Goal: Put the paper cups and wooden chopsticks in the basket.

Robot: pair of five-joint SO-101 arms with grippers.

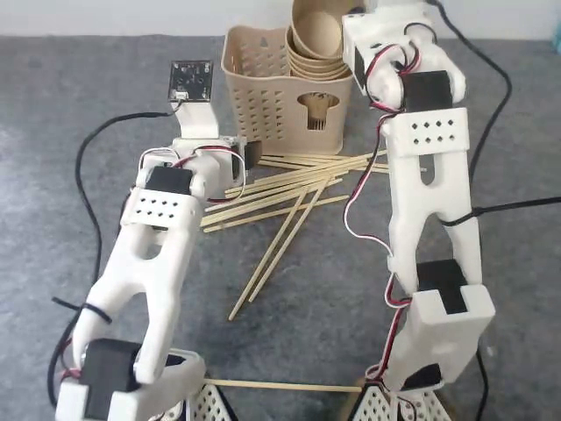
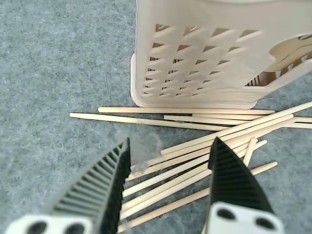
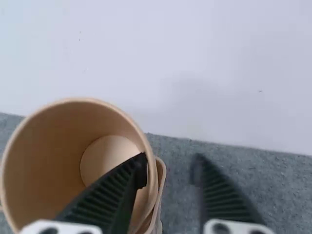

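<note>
Beige paper cups (image 1: 316, 39) sit stacked in the basket (image 1: 263, 105), lower parts hidden by its wall. Right claw (image 3: 169, 163) stands open astride the top cup's rim, one finger inside. Left claw (image 2: 171, 144) gapes wide above wooden chopsticks (image 1: 289, 189) strewn on the grey surface (image 1: 53, 132) beside the basket.

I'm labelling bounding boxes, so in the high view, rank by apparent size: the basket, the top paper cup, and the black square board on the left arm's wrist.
1. basket, clearly largest.
2. top paper cup, partly hidden, so its margin over the next is unsure.
3. black square board.
</note>
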